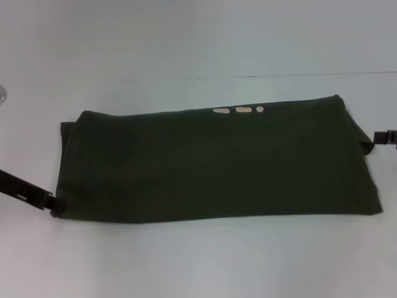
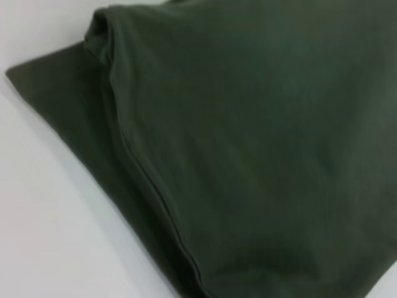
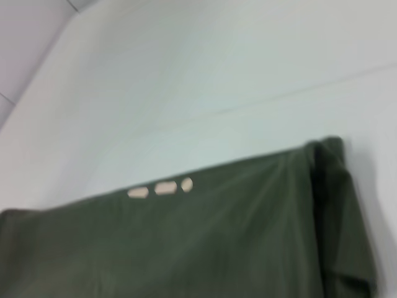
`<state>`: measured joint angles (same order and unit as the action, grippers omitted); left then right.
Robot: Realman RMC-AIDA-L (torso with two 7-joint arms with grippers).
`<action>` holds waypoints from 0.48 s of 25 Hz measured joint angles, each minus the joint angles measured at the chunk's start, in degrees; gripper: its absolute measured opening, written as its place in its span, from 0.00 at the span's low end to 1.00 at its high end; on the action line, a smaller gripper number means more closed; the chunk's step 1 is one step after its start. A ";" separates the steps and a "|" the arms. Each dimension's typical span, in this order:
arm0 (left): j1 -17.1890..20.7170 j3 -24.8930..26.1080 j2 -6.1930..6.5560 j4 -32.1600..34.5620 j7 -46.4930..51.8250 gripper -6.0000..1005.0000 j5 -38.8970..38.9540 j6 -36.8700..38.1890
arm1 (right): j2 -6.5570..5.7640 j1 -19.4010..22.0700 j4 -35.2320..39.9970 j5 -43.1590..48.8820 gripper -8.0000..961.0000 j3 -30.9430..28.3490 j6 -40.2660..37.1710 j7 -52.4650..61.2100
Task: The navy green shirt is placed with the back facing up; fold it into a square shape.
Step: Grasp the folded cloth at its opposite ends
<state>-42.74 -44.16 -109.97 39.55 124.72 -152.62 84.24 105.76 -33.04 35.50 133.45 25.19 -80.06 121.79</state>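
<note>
The navy green shirt (image 1: 217,164) lies on the white table, folded into a long flat band running left to right. Bits of cream lettering (image 1: 240,110) peek out along its far edge. My left gripper (image 1: 54,203) reaches in from the left and sits at the shirt's near left corner. My right gripper (image 1: 377,140) comes in from the right edge and hovers open just off the shirt's right end. The left wrist view is filled with the shirt (image 2: 248,155) and a folded corner. The right wrist view shows the shirt (image 3: 205,242) with the lettering (image 3: 161,188) at its edge.
The white table (image 1: 186,267) spreads around the shirt, with bare surface near the front and at the back. A faint seam line (image 1: 279,76) crosses the table behind the shirt. A pale object (image 1: 2,92) sits at the far left edge.
</note>
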 joint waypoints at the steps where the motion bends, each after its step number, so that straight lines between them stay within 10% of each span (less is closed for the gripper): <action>1: -0.06 0.43 -0.04 0.00 0.09 0.04 0.06 -0.16 | 0.27 -0.07 -0.22 -0.54 0.92 -0.40 0.60 -1.04; 12: -0.86 2.19 -0.01 0.00 2.89 0.05 -0.36 -0.59 | 1.11 -1.21 -0.60 -0.68 0.97 0.96 2.81 -2.07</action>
<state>-43.60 -41.97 -109.97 39.55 127.60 -152.98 83.65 106.87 -34.25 34.89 132.77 26.15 -77.25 119.72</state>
